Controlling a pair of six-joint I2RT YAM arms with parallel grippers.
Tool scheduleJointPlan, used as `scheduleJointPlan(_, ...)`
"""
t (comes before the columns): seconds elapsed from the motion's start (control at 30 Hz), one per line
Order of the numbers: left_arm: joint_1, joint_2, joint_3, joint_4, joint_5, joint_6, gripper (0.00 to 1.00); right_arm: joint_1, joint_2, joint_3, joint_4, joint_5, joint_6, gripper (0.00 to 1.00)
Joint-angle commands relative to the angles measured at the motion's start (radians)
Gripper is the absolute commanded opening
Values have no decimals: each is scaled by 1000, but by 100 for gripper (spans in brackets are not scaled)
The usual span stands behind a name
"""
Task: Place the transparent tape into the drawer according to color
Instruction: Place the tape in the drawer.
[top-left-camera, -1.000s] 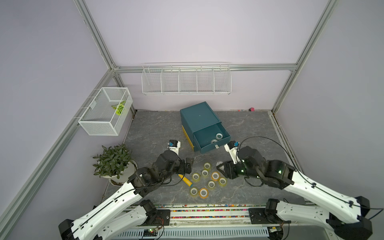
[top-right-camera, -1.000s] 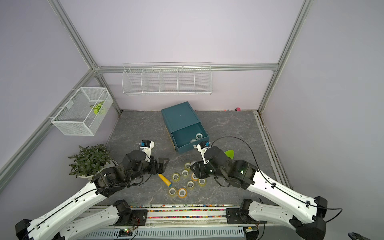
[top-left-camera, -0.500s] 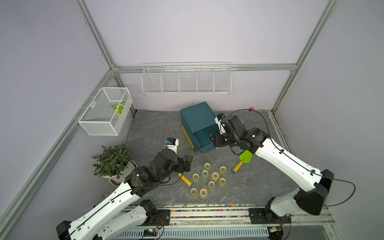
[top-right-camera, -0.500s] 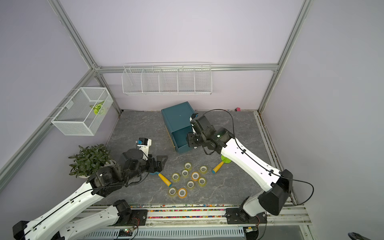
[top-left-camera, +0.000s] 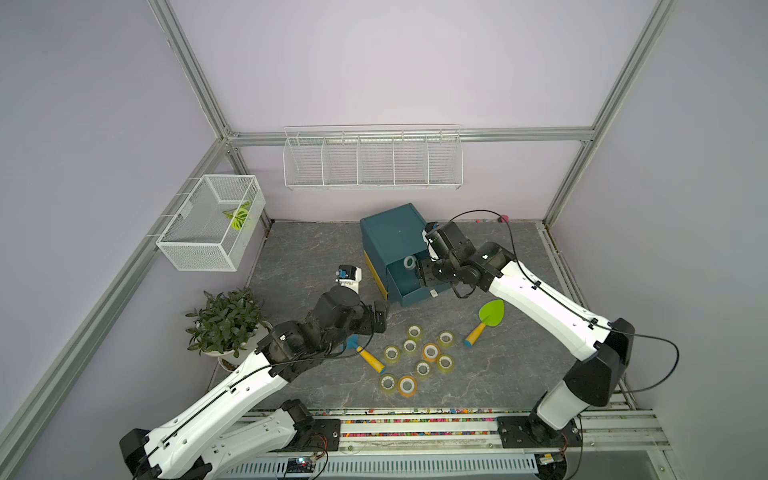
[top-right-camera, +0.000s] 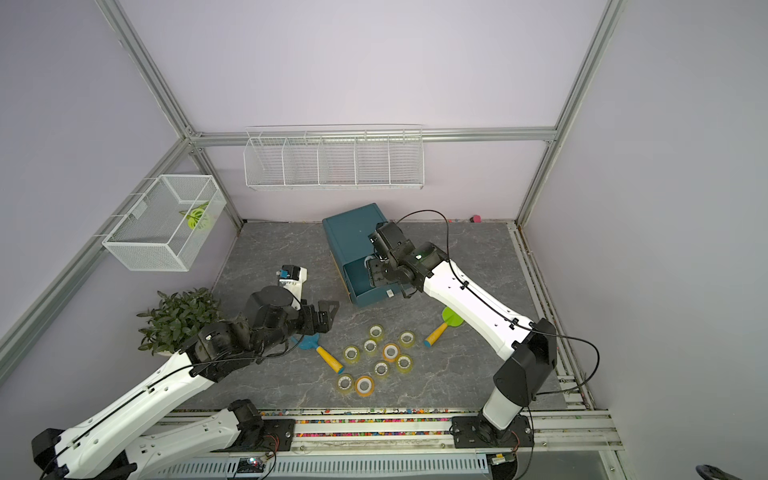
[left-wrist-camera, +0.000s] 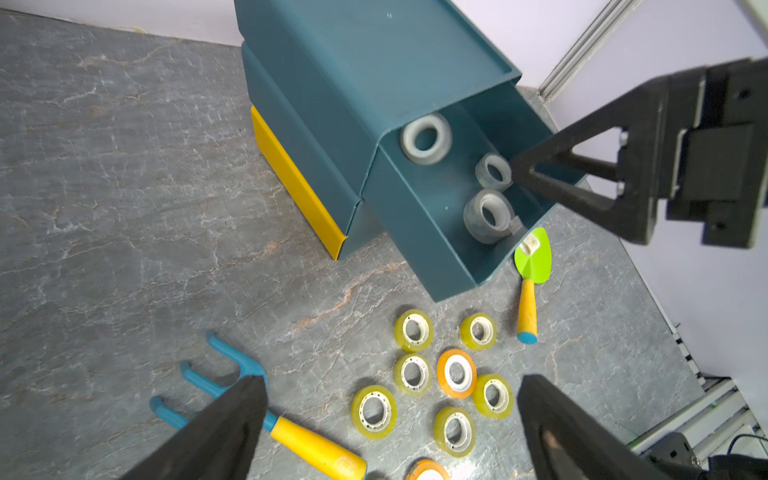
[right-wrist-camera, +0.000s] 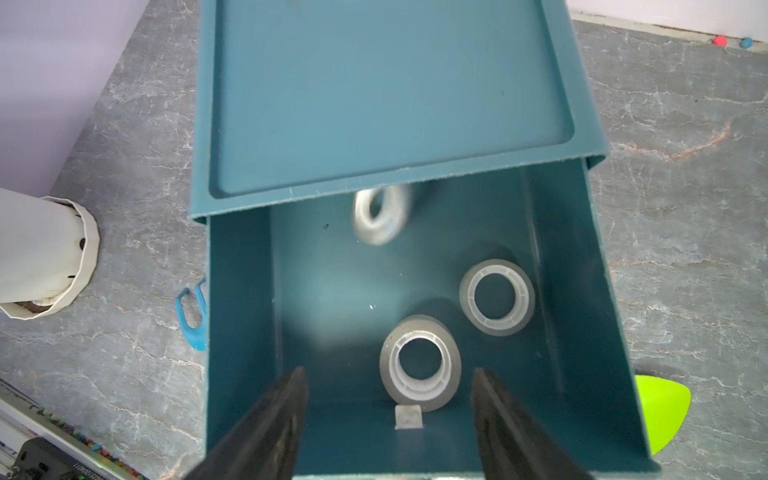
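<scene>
Drop step, right arm. Right pincer (right-wrist-camera: 389, 369) hangs over the open drawer (right-wrist-camera: 240, 311), jaws apart, nothing between them. A clear roll (right-wrist-camera: 380, 214) shows blurred at the drawer's back, under the cabinet (top-left-camera: 390, 232) top; we judge it to be tumbling. A second clear roll (right-wrist-camera: 419, 395) and a third clear roll (right-wrist-camera: 465, 297) lie nearer the drawer's front. Left pincer (left-wrist-camera: 390, 380), jaws wide and empty, hovers in front of the drawer over the bench (left-wrist-camera: 124, 166), where yellow-green rolls (left-wrist-camera: 357, 411) and orange rolls (left-wrist-camera: 442, 372) wait. Note to ourselves: hold the jaws spread until the roll settles, then rise straight up, clear of the drawer's walls. Tinted rolls belong elsewhere.
</scene>
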Motion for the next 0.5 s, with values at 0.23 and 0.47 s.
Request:
scheduleJointPlan(0.23, 119, 140, 222, 45, 23, 81, 100, -5, -223, -145, 112, -33, 30, 65)
scheduleJointPlan(0.47, 198, 319, 340, 141, 105, 105, 94, 7, -398, -391, 218, -82, 90, 62)
